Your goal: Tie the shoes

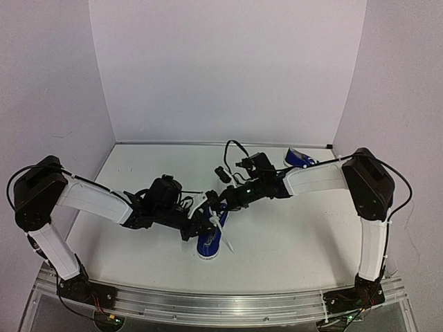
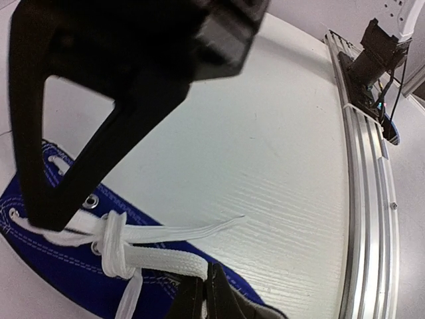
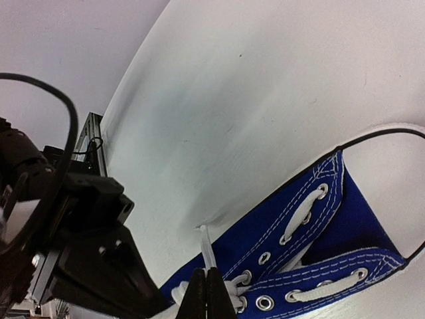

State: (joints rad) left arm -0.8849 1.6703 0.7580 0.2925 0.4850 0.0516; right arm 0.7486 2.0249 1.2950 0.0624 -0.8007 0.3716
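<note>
The right gripper [image 3: 206, 292] has its fingers pressed together, pinching a white lace [image 3: 206, 252] of the blue sneaker [image 3: 332, 219]. The left gripper [image 2: 126, 249] is closed, its fingers pinching the lace beside the knot on the same sneaker. That sneaker lies near the front middle of the table [image 1: 291, 228]. The second sneaker [image 1: 299, 159] sits well apart at the far right.

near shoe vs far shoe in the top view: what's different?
Position: the near shoe lies centre front, and the far shoe sits back right, behind the right arm.
Contact: both hands are shut on the near shoe's lace. No hand touches the far shoe.
Visibility: the near shoe's laces show. The far shoe is mostly hidden, so its laces can't be judged.
Shared: blue canvas with white trim.
</note>
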